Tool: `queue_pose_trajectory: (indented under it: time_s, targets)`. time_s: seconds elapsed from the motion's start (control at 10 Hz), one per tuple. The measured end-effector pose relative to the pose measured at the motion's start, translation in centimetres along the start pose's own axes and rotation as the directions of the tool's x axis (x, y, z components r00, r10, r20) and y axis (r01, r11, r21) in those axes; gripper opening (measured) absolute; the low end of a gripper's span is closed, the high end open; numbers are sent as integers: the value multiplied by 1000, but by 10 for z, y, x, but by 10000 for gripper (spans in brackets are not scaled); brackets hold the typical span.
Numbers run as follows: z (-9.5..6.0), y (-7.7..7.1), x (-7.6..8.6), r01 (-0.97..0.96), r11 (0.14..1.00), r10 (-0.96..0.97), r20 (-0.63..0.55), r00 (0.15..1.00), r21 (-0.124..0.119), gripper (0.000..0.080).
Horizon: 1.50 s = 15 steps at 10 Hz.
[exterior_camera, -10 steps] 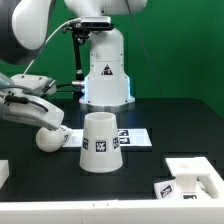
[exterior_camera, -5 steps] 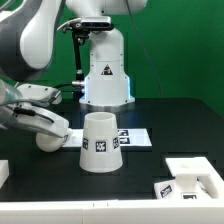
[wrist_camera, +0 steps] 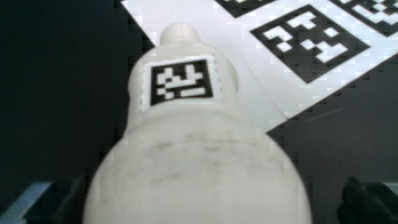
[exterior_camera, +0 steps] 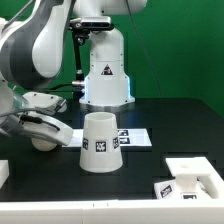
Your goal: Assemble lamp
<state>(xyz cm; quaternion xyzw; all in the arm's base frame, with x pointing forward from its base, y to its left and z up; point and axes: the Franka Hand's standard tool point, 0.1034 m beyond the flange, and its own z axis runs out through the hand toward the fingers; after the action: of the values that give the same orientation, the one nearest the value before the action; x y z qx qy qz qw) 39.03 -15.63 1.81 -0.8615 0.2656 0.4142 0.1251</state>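
Gripper (exterior_camera: 50,132) is low over the table (exterior_camera: 170,125) at the exterior view's left, carried by the arm (exterior_camera: 40,50) that bends down from above. Jaws stand spread wide: in the wrist view the 2 dark fingers (wrist_camera: 45,200) sit at opposite edges of the frame with the bulb (wrist_camera: 187,150) between them. Whether either finger touches the bulb cannot be told. The bulb lies on its side on the black table, matte white, with 1 black-and-white square tag (wrist_camera: 183,80) on its narrow end. That end points toward the marker board (wrist_camera: 311,35) and overlaps its corner in the wrist view. In the exterior view only the bulb's rounded head shows below the gripper, the rest hidden behind it. Just to the right of the gripper stands the shade (exterior_camera: 100,140), upright, wide end down, open narrow end up, 1 tag facing the camera. The marker board lies flat behind the shade, showing on both sides of it. The base block (exterior_camera: 192,175) rests well apart at the near right, tags on its near face. The white robot pedestal (exterior_camera: 105,70) stands at the far side, centre.
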Motion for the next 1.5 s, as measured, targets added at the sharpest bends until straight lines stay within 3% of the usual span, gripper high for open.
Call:
queue_pose_trajectory:
  time_s: [0.2,0.3,0.7,0.8,1.0,1.2,1.3,1.5]
  targets:
    - [0,0,0,0,1000,0,0,1000,0,697]
    - [0,0,0,0,1000,0,0,1000,0,568]
    - [-4,0,-4,8,1000,-8,5,1000,-1,570]
    - [-16,-2,-15,19,1000,-19,27,999,11,570]
    - [-60,-9,-36,66,997,-65,-40,997,39,571]
    - [-102,-38,-71,124,991,-112,-186,976,57,571]
    - [-115,-56,-92,136,989,-117,-241,964,65,571]
    - [-127,-91,-110,165,984,-123,-422,898,64,571]
